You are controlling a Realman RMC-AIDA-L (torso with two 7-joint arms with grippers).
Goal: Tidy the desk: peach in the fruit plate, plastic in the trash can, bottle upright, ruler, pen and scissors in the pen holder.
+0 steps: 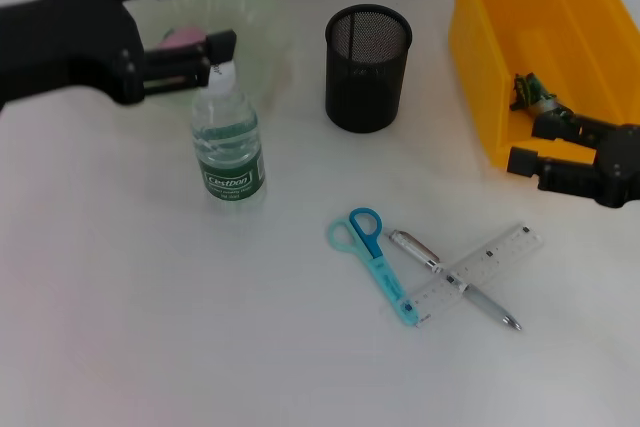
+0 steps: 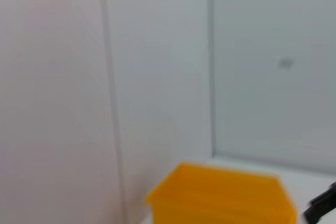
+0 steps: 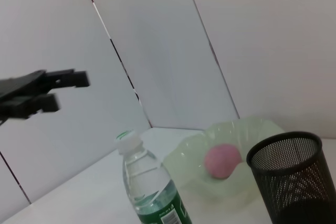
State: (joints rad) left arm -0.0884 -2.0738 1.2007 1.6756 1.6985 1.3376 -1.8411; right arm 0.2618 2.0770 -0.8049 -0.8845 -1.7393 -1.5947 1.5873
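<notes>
The left pincer (image 1: 195, 19) hung open and empty at the far left, over the fruit plate (image 1: 262, 17) with the peach (image 1: 182, 39) in it. Just nearer stood the bottle (image 1: 229, 137), upright. The pen holder (image 1: 368, 67) sat mid-table; scissors (image 1: 373, 257), pen (image 1: 452, 278) and ruler (image 1: 485, 269) lay near — pen across ruler. The right pincer (image 1: 530, 144) gaped empty at the yellow trash can (image 1: 500, 37), plastic (image 1: 532, 94) inside.

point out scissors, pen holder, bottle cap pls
scissors (image 1: 372, 259), head view, on the blue blade section
pen holder (image 1: 367, 84), head view, on the mesh wall
bottle cap (image 3: 126, 137), right wrist view, on the white top
</notes>
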